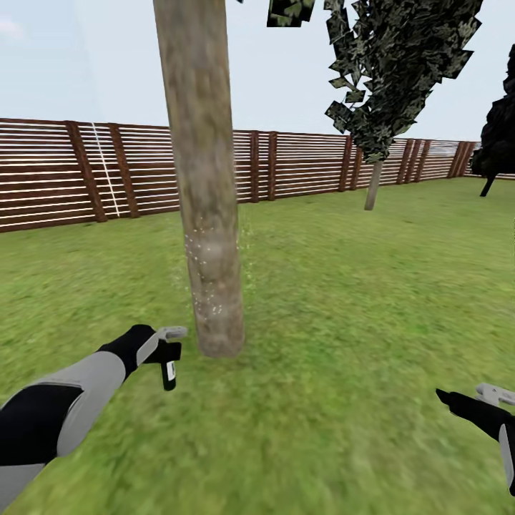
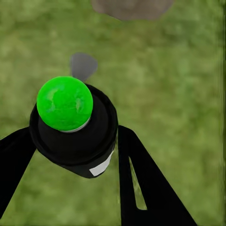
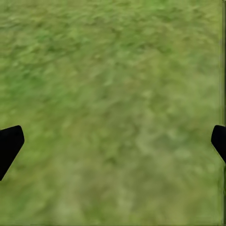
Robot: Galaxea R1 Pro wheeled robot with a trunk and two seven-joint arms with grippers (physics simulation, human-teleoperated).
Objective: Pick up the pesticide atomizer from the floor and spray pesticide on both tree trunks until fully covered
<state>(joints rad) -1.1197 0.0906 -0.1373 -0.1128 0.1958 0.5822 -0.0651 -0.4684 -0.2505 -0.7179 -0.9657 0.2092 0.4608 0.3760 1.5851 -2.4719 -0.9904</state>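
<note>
- The left gripper (image 1: pixel 166 342) had its black fingers closed around the small black pesticide atomizer (image 1: pixel 169 368), which hung from the grip with its long axis close to vertical, just above the mottled green grass floor (image 1: pixel 336 400).
- In the left wrist view the black fingers (image 2: pixel 141 183) pinched the atomizer (image 2: pixel 75 136) from both sides; its round cap there showed bright green, and a pale label strip sat on its side.
- The thick, straight grey-brown tree trunk (image 1: pixel 204 186) stood just beyond and to the right of the atomizer, near but not touching it.
- Fine white specks of pesticide (image 1: pixel 204 272) dotted the lower trunk; the bark higher up looked bare, so coverage seemed partial.
- The coming move likely depended on aiming the atomizer toward the trunk's unsprayed bark; the left arm was much the nearer one.
- The right gripper (image 1: pixel 493 395) hung low, well apart from the trunk, its fingers (image 3: pixel 10 146) spread wide and holding nothing over grass.
- A second grey-brown trunk (image 1: pixel 373 184) stood far off near the brown slatted wooden fence (image 1: pixel 300 164).
</note>
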